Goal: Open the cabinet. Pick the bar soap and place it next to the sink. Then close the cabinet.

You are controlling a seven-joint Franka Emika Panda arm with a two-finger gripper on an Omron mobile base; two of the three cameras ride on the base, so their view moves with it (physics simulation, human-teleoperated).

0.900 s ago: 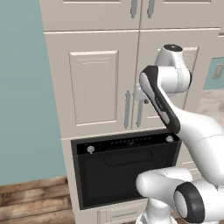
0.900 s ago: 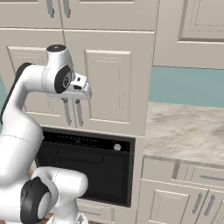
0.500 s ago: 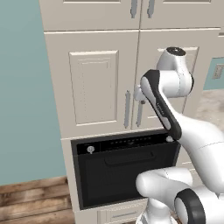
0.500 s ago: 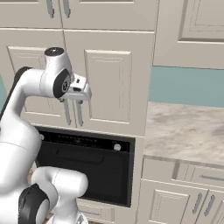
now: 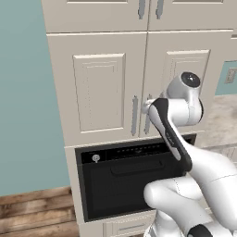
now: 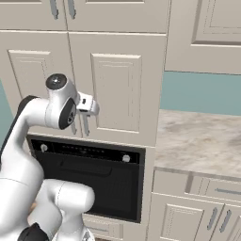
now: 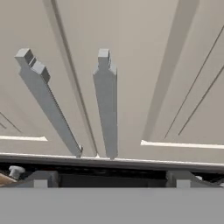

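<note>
The cabinet (image 5: 99, 88) is a tall cream unit with both raised-panel doors shut and two grey bar handles at the middle seam. My gripper (image 5: 146, 109) hangs right in front of the right door's handle (image 5: 148, 121), close to the door face. From the other side, the gripper (image 6: 90, 109) sits just above the handle pair (image 6: 85, 126). In the hand view the gripper (image 7: 110, 178) is open, its tips wide apart, with the right handle (image 7: 107, 105) straight ahead and the left handle (image 7: 43, 100) beside it. Nothing is held. The bar soap is hidden and the sink is out of view.
A black built-in oven (image 5: 125, 180) sits directly under the cabinet. A stone counter (image 6: 197, 141) with drawers runs to the right under a teal backsplash. Shorter cream cabinets (image 6: 94, 12) sit above. A teal wall (image 5: 23, 92) and wood floor lie to the left.
The jaws have spread wider apart. The hand has eased slightly down and to the right by the handles. Both doors stay shut.
</note>
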